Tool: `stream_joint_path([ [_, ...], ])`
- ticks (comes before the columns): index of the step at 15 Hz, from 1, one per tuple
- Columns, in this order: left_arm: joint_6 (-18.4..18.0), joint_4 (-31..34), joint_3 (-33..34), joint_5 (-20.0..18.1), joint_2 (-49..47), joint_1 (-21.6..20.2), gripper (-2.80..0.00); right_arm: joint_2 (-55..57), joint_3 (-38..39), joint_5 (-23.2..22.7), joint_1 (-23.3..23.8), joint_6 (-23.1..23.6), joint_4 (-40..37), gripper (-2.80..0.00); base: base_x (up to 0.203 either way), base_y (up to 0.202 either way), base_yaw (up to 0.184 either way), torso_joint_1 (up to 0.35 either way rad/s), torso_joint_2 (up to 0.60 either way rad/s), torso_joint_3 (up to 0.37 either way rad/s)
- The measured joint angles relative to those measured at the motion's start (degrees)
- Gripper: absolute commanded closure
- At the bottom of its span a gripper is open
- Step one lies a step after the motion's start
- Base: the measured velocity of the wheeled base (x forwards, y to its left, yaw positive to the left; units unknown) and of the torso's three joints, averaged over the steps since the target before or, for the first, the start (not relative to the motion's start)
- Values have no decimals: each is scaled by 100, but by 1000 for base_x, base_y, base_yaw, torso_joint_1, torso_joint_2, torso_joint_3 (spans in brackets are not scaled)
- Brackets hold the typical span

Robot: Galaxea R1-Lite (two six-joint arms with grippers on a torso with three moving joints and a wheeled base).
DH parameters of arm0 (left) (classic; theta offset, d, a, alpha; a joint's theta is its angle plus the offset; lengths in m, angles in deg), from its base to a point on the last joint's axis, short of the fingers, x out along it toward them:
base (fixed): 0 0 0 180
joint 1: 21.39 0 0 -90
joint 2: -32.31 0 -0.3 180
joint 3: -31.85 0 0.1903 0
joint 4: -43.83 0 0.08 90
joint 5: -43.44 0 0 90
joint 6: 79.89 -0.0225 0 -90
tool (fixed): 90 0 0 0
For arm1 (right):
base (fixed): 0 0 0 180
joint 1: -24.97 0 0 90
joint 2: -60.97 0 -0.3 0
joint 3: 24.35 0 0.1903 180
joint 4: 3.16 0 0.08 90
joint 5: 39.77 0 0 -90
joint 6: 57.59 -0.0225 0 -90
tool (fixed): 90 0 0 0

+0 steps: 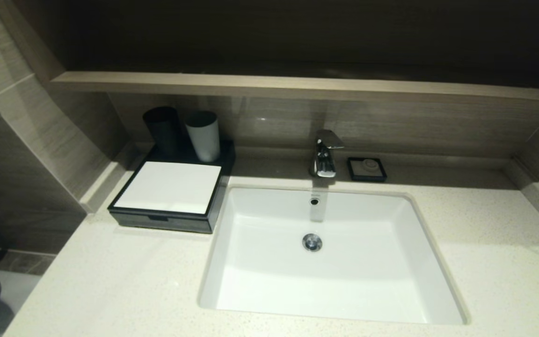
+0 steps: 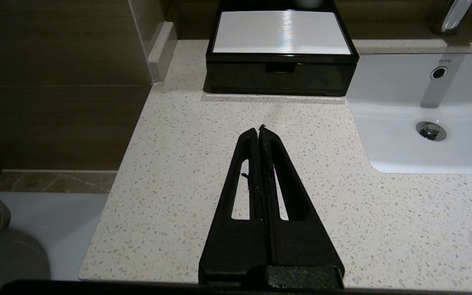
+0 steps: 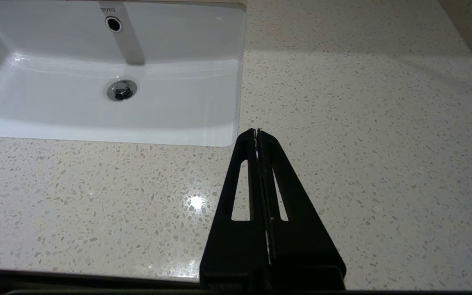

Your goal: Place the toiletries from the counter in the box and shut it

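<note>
The low black box (image 1: 169, 192) with a white top panel stands on the speckled counter (image 1: 110, 281) left of the basin, its front drawer pushed in; it also shows in the left wrist view (image 2: 281, 53). No packet or sachets show in any view. My left gripper (image 2: 259, 129) is shut and empty, above the bare counter in front of the box. My right gripper (image 3: 256, 132) is shut and empty, above the counter (image 3: 363, 123) by the basin's near right corner. Neither gripper shows in the head view.
The white inset basin (image 1: 251, 262) fills the middle, with a chrome tap (image 1: 325, 157) behind it. A black cup (image 1: 162, 128) and a white cup (image 1: 203, 135) stand behind the box. A small black soap dish (image 1: 367, 168) sits right of the tap. A wood-look ledge (image 1: 297, 86) runs above.
</note>
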Motion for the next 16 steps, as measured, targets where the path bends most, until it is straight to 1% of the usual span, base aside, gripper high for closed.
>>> stream_joint_path([
  [7,-10,341,38,91,92,-5,0,1,0,0,0,0,2,0,0,0,0,0,0,0],
  [10,-33,658,32,253,235,-5,0,2,0,0,0,0,1,0,0,0,0,0,0,0],
  [12,-33,902,32,275,302,-5,0,2,0,0,0,0,2,0,0,0,0,0,0,0],
  [16,9,924,38,287,337,-5,0,1,0,0,0,0,2,0,0,0,0,0,0,0],
])
